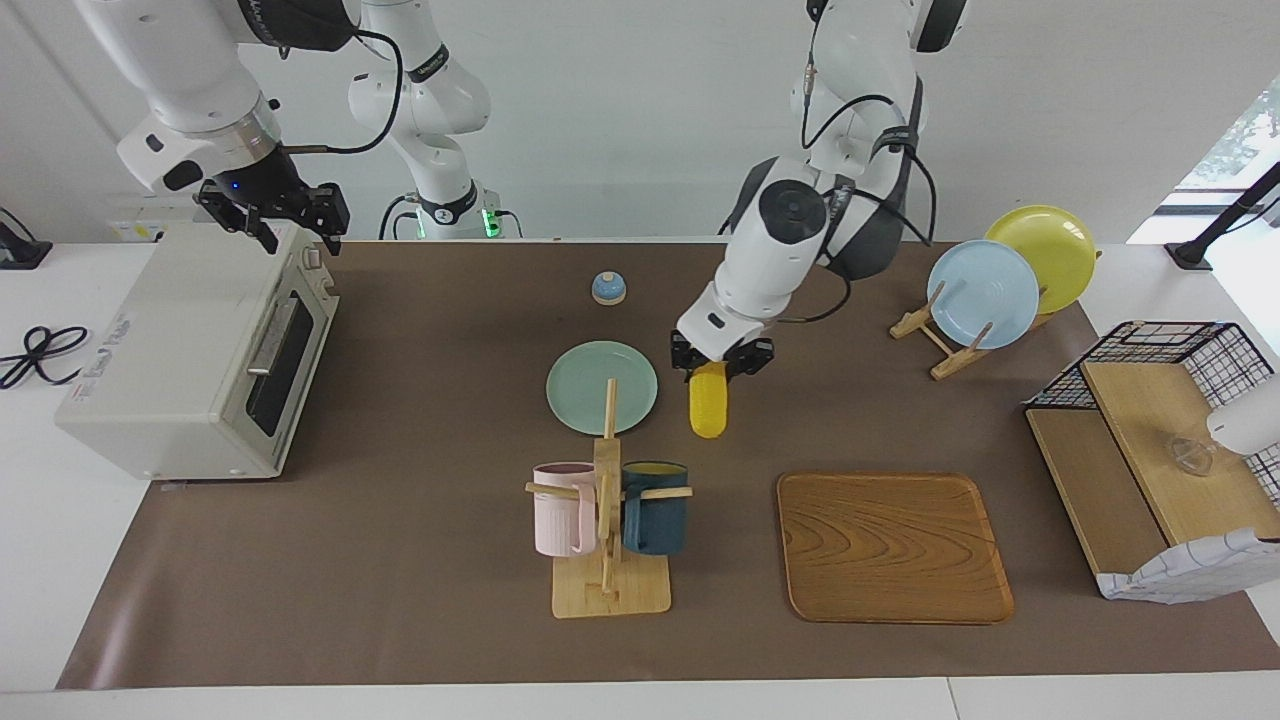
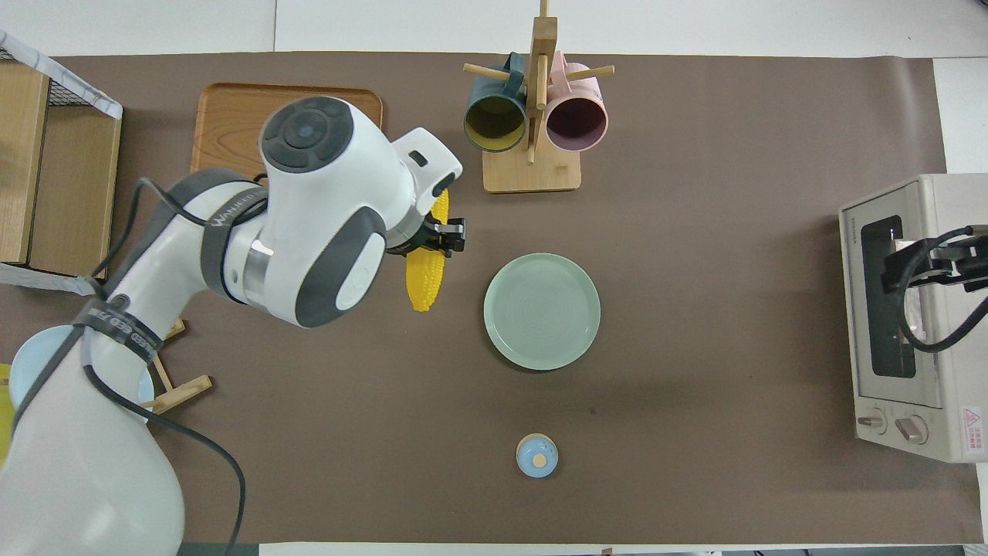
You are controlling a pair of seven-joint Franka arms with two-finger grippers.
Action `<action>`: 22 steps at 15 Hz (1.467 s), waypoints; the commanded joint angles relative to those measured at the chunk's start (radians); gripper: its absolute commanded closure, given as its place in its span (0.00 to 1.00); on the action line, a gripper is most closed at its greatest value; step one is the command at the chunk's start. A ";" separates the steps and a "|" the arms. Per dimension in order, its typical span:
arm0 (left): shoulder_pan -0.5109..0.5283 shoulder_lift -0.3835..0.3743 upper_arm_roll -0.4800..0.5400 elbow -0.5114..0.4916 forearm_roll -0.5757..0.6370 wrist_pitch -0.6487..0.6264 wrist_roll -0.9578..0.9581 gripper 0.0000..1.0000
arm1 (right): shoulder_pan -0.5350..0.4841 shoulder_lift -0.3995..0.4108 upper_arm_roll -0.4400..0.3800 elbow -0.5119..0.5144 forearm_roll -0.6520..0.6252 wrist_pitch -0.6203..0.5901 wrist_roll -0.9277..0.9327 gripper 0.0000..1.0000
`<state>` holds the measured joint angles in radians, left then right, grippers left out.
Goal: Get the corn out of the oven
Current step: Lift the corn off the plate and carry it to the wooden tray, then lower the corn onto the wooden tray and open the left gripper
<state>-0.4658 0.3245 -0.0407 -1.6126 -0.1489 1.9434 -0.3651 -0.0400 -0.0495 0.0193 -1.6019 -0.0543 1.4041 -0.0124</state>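
Just beside the green plate (image 1: 601, 387), on the side toward the left arm's end of the bench (image 1: 400, 560), the left hand (image 1: 720, 365) hangs in the air with the corn (image 1: 709, 399) pinched near its middle, so the cob sticks out on both sides of the fingers and clear of the bench. Its long axis runs close to level, maybe tipped a bit, and the rounded ends point sideways above the brown mat; from overhead the cob (image 2: 429, 266) shows lengthwise next to the plate, with the wooden tray (image 2: 231, 116) not far off. So the corn is well away from the oven (image 1: 190, 350), whose door looks closed, and the getting-it-out part seems done already. What's left is probably just putting it down somewhere. The next move likely calls for picking a landing spot, lowering until the cob rests on its side before letting go, since a cob stood on end would just topple and roll. The right hand (image 1: 270, 205) sits over the middle of the oven's door side, fingers spread apart and holding nothing, apparently waiting.
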 commanded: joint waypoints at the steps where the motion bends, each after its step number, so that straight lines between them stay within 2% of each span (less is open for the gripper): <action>1: 0.135 0.042 -0.011 0.048 0.019 -0.015 0.104 1.00 | -0.008 0.030 -0.001 0.051 0.034 -0.039 -0.029 0.00; 3: 0.223 0.086 -0.011 0.123 0.022 -0.021 0.135 1.00 | -0.008 0.025 -0.004 0.048 0.034 -0.042 -0.028 0.00; 5: 0.236 0.134 -0.010 0.163 0.063 -0.012 0.141 1.00 | -0.006 0.020 -0.006 0.039 0.034 -0.042 -0.026 0.00; 8: 0.280 0.327 -0.010 0.425 0.068 -0.044 0.140 1.00 | -0.008 0.023 -0.007 0.046 0.030 -0.036 -0.024 0.00; 12: 0.326 0.497 -0.004 0.615 0.069 -0.008 0.166 1.00 | -0.005 0.025 -0.007 0.050 0.014 -0.034 -0.026 0.00; 15: 0.348 0.524 -0.010 0.616 0.090 0.020 0.192 1.00 | 0.006 0.030 -0.039 0.050 0.033 -0.036 -0.031 0.00; 18: 0.337 0.533 -0.010 0.550 0.127 0.055 0.192 1.00 | 0.028 0.031 -0.044 0.040 0.022 -0.054 -0.029 0.00; 22: 0.346 0.531 -0.010 0.546 0.127 0.060 0.193 1.00 | 0.021 0.031 -0.044 0.049 0.036 0.021 -0.034 0.00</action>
<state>-0.1242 0.8651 -0.0509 -1.0547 -0.0460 1.9877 -0.1751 -0.0253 -0.0276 -0.0114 -1.5750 -0.0494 1.4043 -0.0132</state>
